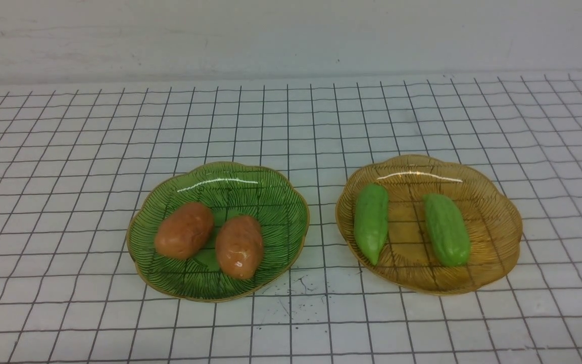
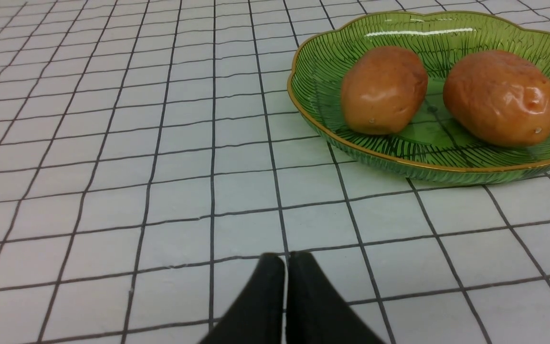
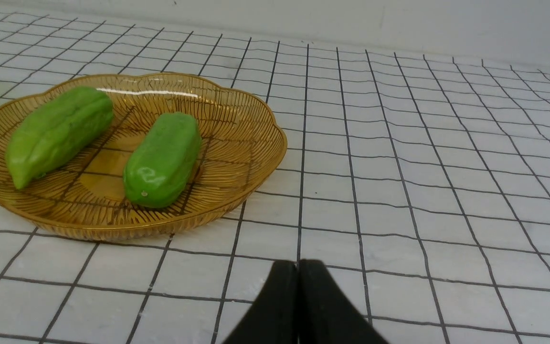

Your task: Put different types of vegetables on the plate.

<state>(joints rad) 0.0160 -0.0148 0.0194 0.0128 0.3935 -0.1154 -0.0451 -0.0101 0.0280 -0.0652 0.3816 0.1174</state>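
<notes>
Two orange-brown potatoes (image 1: 184,230) (image 1: 239,246) lie side by side on a green glass plate (image 1: 271,202) left of centre. Two light-green cucumbers (image 1: 371,222) (image 1: 446,229) lie on an amber glass plate (image 1: 493,212) to the right. Neither arm shows in the front view. In the left wrist view my left gripper (image 2: 286,260) is shut with nothing in it, low over the cloth and short of the green plate (image 2: 313,71) with its potatoes (image 2: 384,90) (image 2: 500,98). My right gripper (image 3: 298,265) is likewise shut and empty, short of the amber plate (image 3: 256,138) and cucumbers (image 3: 58,134) (image 3: 163,159).
A white cloth with a black grid (image 1: 291,116) covers the table, and a pale wall (image 1: 291,30) stands behind it. Small dark specks (image 1: 296,288) mark the cloth between the plates near the front.
</notes>
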